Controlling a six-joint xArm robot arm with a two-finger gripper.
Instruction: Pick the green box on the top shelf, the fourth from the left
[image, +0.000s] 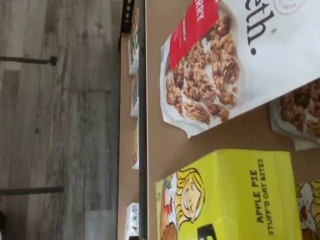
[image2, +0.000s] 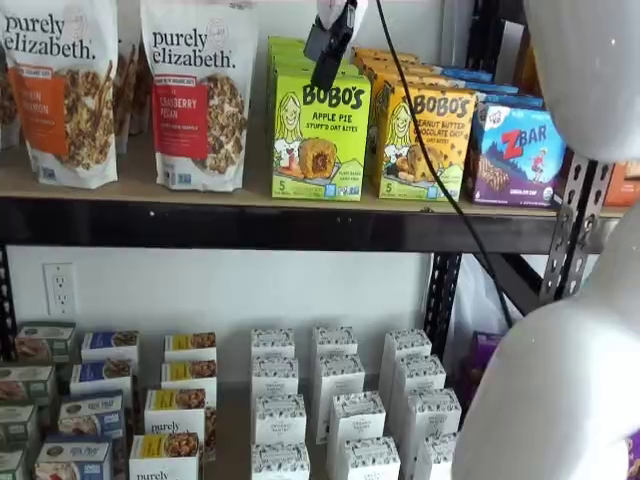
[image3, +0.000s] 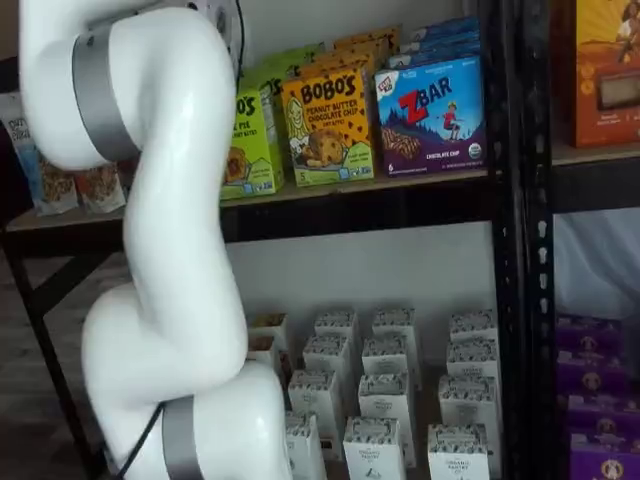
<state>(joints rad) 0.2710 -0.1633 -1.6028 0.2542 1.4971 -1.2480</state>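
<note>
in a shelf view we see the gripper (image2: 332, 45) hanging from above, its black fingers tilted over the top front edge of the green box (image2: 320, 130). whether the fingers are apart we cannot tell. the box stands at the front edge of the top shelf (image2: 250, 225), between a granola bag (image2: 198, 90) and an orange box (image2: 428, 140).

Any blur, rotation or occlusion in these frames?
Wrist view: turned sideways, green box sharp. A shelf view: gripper soft, blurred arm fills the right. A shelf view: arm hides part of the green box.
</note>
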